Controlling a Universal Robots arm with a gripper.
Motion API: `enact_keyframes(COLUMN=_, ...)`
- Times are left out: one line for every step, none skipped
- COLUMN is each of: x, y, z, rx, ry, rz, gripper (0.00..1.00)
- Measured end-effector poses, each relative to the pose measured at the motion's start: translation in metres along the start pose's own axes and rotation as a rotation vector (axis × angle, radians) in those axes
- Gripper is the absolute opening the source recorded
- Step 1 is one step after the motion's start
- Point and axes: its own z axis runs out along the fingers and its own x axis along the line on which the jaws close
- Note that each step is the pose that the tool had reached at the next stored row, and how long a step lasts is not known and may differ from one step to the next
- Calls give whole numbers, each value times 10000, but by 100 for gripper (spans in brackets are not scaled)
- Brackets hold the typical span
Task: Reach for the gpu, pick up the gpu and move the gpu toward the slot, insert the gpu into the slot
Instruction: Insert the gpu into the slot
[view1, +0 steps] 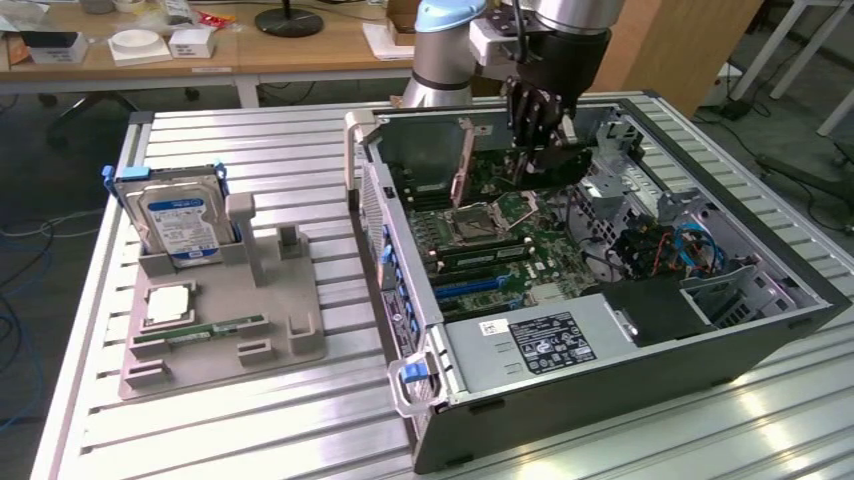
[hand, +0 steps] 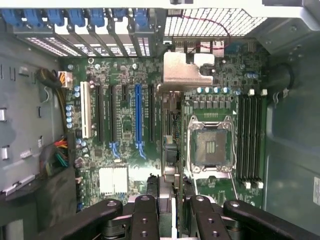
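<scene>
Gripping the gpu (view1: 547, 167) edge-down in the hand (view1: 537, 140), upper centre of the exterior view, above the green motherboard (view1: 534, 250) inside the open case (view1: 667, 370); not yet in the blue slot (hand: 138, 117).

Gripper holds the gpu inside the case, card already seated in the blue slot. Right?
No. The gripper holds the gpu inside the case, but it isn't seated: the wrist view shows the blue slot empty, with the card off to one side of it.
</scene>
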Motion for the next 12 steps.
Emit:
enact_keyframes(x=0, y=6, z=15, rx=0, ry=-1, rz=-1, gripper=29)
enact_keyframes(x=1, y=13, z=32, rx=0, ry=1, rz=-2, gripper=29)
enact_keyframes(x=4, y=20, z=51, rx=0, ry=1, rz=-2, gripper=29)
enact_keyframes(x=8, y=27, z=69, rx=0, ry=-1, rz=-3, gripper=29)
enact_keyframes(x=15, y=33, z=86, rx=0, ry=-1, rz=-2, gripper=29)
enact_keyframes(x=24, y=37, z=101, rx=0, ry=0, rz=-4, gripper=29)
enact_keyframes(x=33, y=41, z=116, rx=0, ry=-1, rz=-4, gripper=29)
enact_keyframes(x=40, y=47, z=130, rx=0, ry=0, rz=-4, gripper=29)
enact_keyframes(x=45, y=52, z=144, rx=0, ry=-1, rz=-11, gripper=29)
enact_keyframes(x=48, y=59, z=156, rx=0, ry=-1, rz=-33, gripper=29)
enact_keyframes(x=50, y=69, z=171, rx=-2, ry=-2, rz=-70, gripper=29)
enact_keyframes(x=51, y=78, z=189, rx=-2, ry=-4, rz=-122, gripper=29)
